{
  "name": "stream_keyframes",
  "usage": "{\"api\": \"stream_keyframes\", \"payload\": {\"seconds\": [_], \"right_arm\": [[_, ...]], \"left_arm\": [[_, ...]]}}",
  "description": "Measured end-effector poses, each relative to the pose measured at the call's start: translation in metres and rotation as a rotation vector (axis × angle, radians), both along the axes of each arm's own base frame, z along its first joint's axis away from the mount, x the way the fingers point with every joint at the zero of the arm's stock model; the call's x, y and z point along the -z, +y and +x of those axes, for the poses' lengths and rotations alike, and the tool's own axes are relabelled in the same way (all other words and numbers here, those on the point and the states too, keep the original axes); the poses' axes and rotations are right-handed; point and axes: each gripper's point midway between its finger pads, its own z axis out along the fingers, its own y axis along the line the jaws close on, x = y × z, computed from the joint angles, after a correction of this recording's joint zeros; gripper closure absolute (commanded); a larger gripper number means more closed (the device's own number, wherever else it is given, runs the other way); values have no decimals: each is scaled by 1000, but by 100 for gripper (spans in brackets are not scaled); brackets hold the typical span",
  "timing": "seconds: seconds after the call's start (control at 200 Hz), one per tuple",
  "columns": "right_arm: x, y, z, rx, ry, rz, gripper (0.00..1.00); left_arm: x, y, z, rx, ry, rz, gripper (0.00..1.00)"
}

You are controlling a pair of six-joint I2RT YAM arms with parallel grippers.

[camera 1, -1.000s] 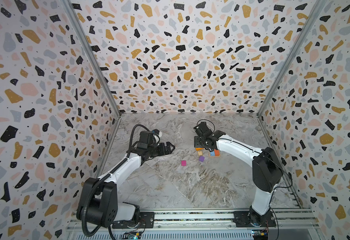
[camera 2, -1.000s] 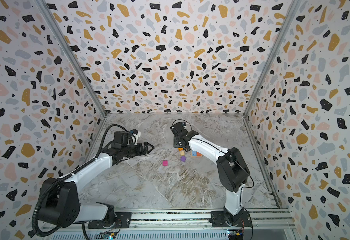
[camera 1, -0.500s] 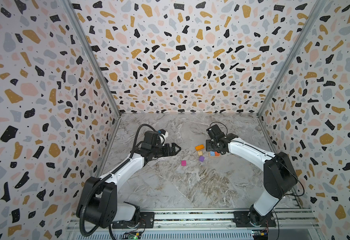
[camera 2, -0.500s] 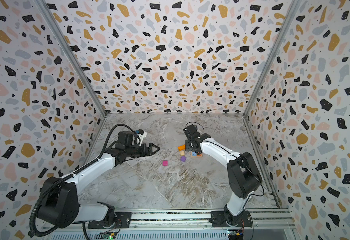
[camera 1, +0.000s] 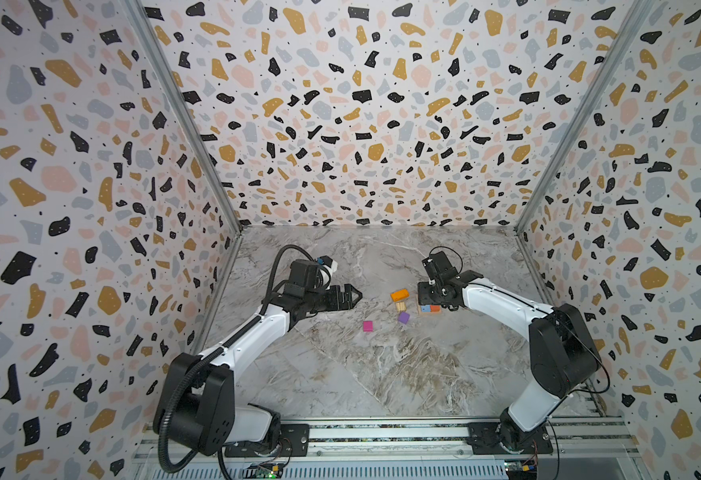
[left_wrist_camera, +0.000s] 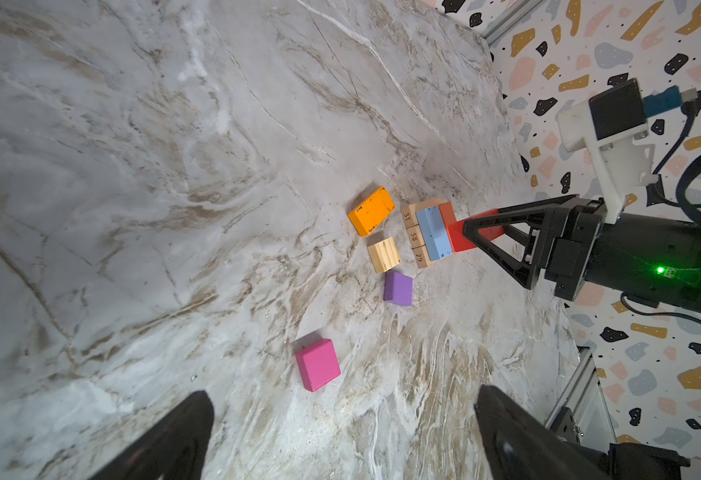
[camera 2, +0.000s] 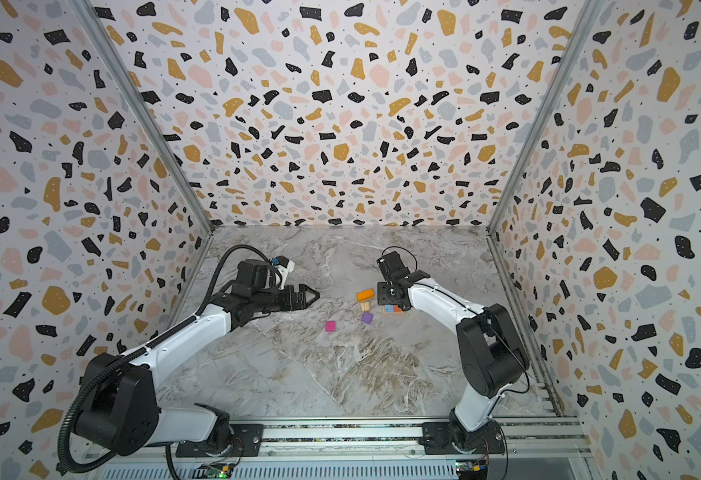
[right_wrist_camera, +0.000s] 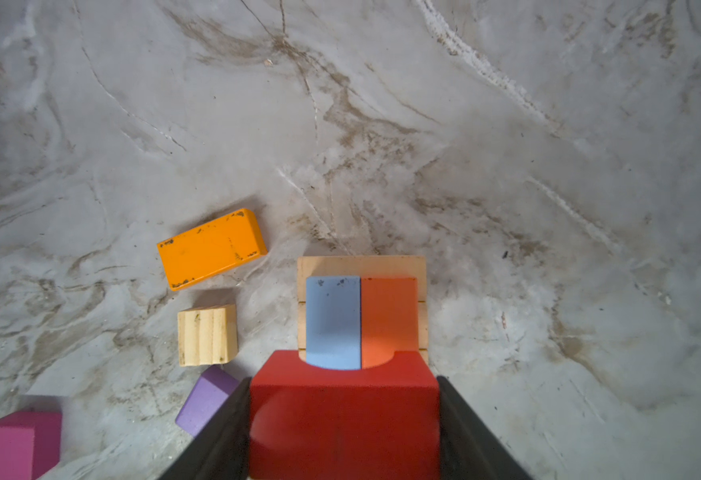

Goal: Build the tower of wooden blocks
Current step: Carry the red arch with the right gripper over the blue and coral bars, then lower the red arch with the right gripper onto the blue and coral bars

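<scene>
Reading 31, 58, 29 on tan bars [left_wrist_camera: 413, 237]; red block [right_wrist_camera: 342, 415] gripped.

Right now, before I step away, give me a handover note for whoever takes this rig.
Right gripper: shut on the red block, at the tower, not released.
Left gripper: open, empty, apart from the blocks.
Done: tan base with blue block and orange-red block on it.
To do: place red, then orange bar, tan cube, purple cube, magenta cube, all loose on the table.
</scene>
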Motion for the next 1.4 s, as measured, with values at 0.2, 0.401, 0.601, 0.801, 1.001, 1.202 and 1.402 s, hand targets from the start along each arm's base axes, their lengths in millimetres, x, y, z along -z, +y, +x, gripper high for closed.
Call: {"api": "stream_keyframes", "payload": {"seconds": [0.2,0.401,0.601,0.801,1.001,1.202,1.402], "right_arm": [[-1,-4,4,2,-9,-4,55],[-3,-4,7,2,-23,-1,55],[1,-5,8,1,-31,2,55],[7,-6,6,-2,-27,-2,55],[9,-6,6,-2,-32,2,56],[10,-6,7,-1,-39,6,56],[8,-4,10,0,-53,13,56]], "left_arm": [[0,0,0,1,-1,-1,0],[0,0,0,1,-4,3,0],[0,1,1,0,-11,11,0],[0,1,1,1,-13,13,0],[0,2,2,-1,-13,14,0],[1,2,2,-1,-14,14,0],[0,2,2,-2,-14,15,0]]}}
